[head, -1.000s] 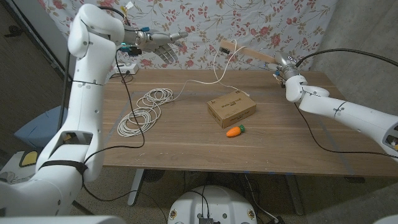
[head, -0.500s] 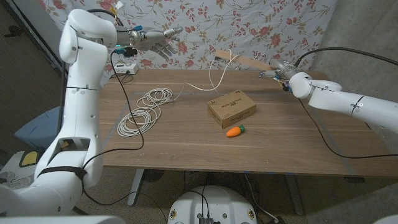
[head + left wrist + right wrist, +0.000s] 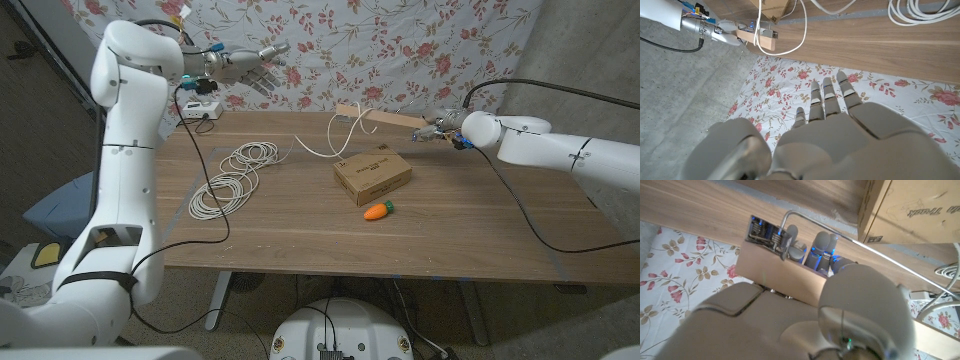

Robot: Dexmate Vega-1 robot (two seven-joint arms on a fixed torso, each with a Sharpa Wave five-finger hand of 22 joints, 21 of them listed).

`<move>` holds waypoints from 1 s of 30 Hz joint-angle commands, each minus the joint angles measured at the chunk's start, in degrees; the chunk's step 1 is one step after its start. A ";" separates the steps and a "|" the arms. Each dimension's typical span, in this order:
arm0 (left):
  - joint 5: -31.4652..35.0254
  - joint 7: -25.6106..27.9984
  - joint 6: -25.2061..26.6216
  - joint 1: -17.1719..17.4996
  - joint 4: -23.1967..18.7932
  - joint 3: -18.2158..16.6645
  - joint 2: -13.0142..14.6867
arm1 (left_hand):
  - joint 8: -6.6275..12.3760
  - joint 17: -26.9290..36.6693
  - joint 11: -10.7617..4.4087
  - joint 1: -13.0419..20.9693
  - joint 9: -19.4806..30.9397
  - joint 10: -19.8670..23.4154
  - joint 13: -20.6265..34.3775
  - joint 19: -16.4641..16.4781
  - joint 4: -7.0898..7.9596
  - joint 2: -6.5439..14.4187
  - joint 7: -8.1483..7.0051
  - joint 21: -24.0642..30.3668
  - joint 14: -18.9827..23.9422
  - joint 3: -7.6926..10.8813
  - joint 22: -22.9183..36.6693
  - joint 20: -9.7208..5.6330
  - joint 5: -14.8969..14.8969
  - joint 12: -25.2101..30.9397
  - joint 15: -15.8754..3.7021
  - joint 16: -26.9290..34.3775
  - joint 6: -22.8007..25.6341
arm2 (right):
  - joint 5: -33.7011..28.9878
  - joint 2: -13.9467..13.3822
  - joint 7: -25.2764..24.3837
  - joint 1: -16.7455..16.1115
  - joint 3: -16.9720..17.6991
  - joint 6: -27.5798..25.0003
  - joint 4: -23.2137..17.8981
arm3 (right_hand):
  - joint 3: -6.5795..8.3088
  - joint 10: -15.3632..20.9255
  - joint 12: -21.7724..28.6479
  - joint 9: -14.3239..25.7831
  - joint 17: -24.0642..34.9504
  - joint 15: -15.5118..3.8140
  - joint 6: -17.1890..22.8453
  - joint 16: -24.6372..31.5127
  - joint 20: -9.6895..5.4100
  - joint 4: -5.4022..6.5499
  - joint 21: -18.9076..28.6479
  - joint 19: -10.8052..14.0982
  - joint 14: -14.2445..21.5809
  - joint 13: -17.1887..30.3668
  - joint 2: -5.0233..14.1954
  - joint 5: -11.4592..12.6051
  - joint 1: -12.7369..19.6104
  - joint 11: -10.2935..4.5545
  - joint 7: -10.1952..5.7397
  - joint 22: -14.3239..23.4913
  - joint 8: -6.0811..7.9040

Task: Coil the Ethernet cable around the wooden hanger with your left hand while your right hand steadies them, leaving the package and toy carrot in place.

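Fingers of the right hand (image 3: 437, 128) clasp the flat wooden hanger (image 3: 385, 116), white cable (image 3: 335, 135) looped over it; left hand (image 3: 248, 68) spread, empty.

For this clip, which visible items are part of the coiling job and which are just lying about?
Part of the job:
- wooden hanger, held by the right hand
- Ethernet cable, coils on the table, one end looped over the hanger
- left hand, raised, holding nothing

Lying about:
- cardboard package
- toy carrot
- white power strip
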 commanded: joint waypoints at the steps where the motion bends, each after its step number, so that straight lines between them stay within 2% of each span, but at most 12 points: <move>1: -0.71 0.40 -0.72 0.03 1.36 -0.50 0.33 | -0.03 0.15 0.06 0.52 0.20 -0.33 0.09 -0.56 -0.02 0.20 0.10 -0.11 -0.22 -0.17 0.33 0.05 0.25 -0.06 0.01 -0.14 -0.60 | -2.15 3.51 12.12 6.33 -6.34 -3.23 3.33 | -0.02 -0.49 -0.45 -0.07 -0.06 -7.10 -0.36 -0.28 -7.14 0.26 -0.44 -0.07 -0.66 -0.35 0.94 0.41 0.16 -0.11 -0.05 0.03 -0.28; 12: -1.04 0.38 -1.11 -0.04 1.92 -1.05 0.42 | 0.06 0.16 0.00 0.60 0.20 -0.23 0.13 -0.65 -0.04 0.22 0.16 -0.28 -0.29 -0.20 0.36 0.06 0.28 0.01 0.00 -0.08 -0.61 | -3.95 6.73 16.10 8.29 -10.30 -3.31 7.62 | -0.20 -0.91 -0.68 -0.12 -0.13 -7.13 -0.50 -0.86 -7.36 0.24 -1.35 -0.45 -1.26 -1.11 0.95 0.52 -0.01 0.16 -0.28 0.05 -0.65; 19: -1.15 0.39 -1.45 -0.36 2.58 -1.15 0.44 | 0.12 0.17 0.04 0.67 0.19 -0.17 0.16 -0.66 -0.06 0.23 0.17 -0.39 -0.31 -0.21 0.39 0.05 0.31 0.05 0.01 -0.02 -0.61 | -5.00 8.24 17.76 9.07 -12.25 -4.26 8.99 | -0.26 -1.15 -0.88 -0.26 -0.16 -7.12 -0.73 -1.11 -7.52 0.23 -1.70 -0.73 -1.53 -1.50 0.98 0.56 -0.05 0.40 -0.28 0.05 -0.92; 23: -1.26 0.50 -1.86 -0.52 3.04 -1.26 0.44 | 0.17 0.17 0.06 0.70 0.19 -0.17 0.17 -0.66 -0.06 0.24 0.25 -0.44 -0.28 -0.22 0.40 0.05 0.32 0.06 -0.02 0.01 -0.57 | -6.41 8.83 17.86 9.53 -13.30 -5.78 8.73 | -0.12 -2.33 -1.87 -0.76 -0.30 -7.03 -1.45 -1.69 -7.35 0.19 -2.16 -1.29 -2.35 -2.69 1.21 0.60 0.02 1.00 -0.01 0.06 -1.69; 25: -1.33 0.58 -2.05 -0.54 3.17 -1.36 0.40 | 0.18 0.17 0.06 0.72 0.19 -0.15 0.18 -0.66 -0.06 0.24 0.26 -0.46 -0.30 -0.22 0.40 0.05 0.32 0.07 -0.02 0.02 -0.57 | -6.96 9.15 18.21 9.85 -13.78 -6.39 8.79 | 0.09 -3.19 -2.95 -1.30 -0.47 -7.02 -2.53 -2.44 -7.03 0.19 -2.62 -2.03 -3.31 -4.27 1.38 0.60 0.08 0.82 -0.09 0.05 -2.68; 26: -1.38 0.60 -2.19 -0.56 3.26 -1.41 0.41 | 0.21 0.17 0.04 0.73 0.19 -0.13 0.18 -0.65 -0.06 0.24 0.23 -0.48 -0.28 -0.23 0.41 0.05 0.33 0.09 0.00 0.03 -0.50 | -7.43 9.29 18.36 10.03 -14.11 -6.75 8.72 | 0.35 -3.88 -3.73 -1.87 -1.57 -7.12 -3.18 -4.32 -6.79 0.18 -3.10 -2.86 -5.08 -5.58 1.51 0.58 0.15 0.89 -0.16 0.04 -3.58; 27: -1.45 0.63 -2.30 -0.56 3.32 -1.49 0.39 | 0.23 0.18 0.06 0.73 0.19 -0.14 0.19 -0.65 -0.07 0.24 0.23 -0.49 -0.26 -0.23 0.41 0.05 0.33 0.08 0.00 0.05 -0.46 | -7.92 9.48 18.72 10.29 -14.48 -7.17 8.71 | 0.78 -5.61 -5.23 -2.92 -4.50 -7.34 -3.96 -8.76 -6.74 0.25 -3.74 -3.75 -5.87 -8.10 1.67 0.43 0.13 0.98 -0.39 0.03 -5.13; 28: -1.49 0.62 -2.37 -0.57 3.37 -1.56 0.39 | 0.24 0.18 0.06 0.74 0.19 -0.14 0.19 -0.65 -0.07 0.24 0.29 -0.50 -0.24 -0.23 0.41 0.05 0.33 0.08 -0.01 0.06 -0.44 | -8.55 9.70 18.97 10.52 -14.89 -7.94 8.58 | 1.49 -7.22 -5.97 -3.85 -10.40 -7.37 -5.08 -15.51 -6.62 -0.09 -4.55 -4.46 -5.98 -9.66 1.74 0.29 0.51 0.49 -0.99 -0.07 -6.75; 29: -1.52 0.59 -2.42 -0.60 3.45 -1.59 0.41 | 0.26 0.18 0.05 0.74 0.19 -0.14 0.19 -0.65 -0.07 0.25 0.29 -0.51 -0.19 -0.23 0.41 0.05 0.34 0.09 -0.04 0.09 -0.40 | -9.06 9.82 19.05 10.68 -15.21 -8.43 8.47 | 2.36 -10.11 -7.82 -4.81 -15.46 -7.54 -8.36 -22.12 -6.48 -0.65 -5.69 -6.14 -6.72 -12.33 1.47 0.10 1.25 0.09 -1.91 -0.05 -9.30; 30: -1.55 0.61 -2.47 -0.61 3.52 -1.65 0.40 | 0.27 0.18 0.06 0.75 0.19 -0.13 0.20 -0.65 -0.07 0.25 0.25 -0.52 -0.18 -0.24 0.42 0.05 0.34 0.09 -0.04 0.10 -0.38 | -9.76 10.02 19.21 10.88 -15.62 -9.30 8.32 | 2.78 -11.27 -8.56 -5.12 -16.41 -7.60 -9.62 -23.76 -6.48 -0.98 -5.71 -5.77 -6.36 -13.39 1.45 0.03 1.69 -0.06 -1.96 -0.04 -10.26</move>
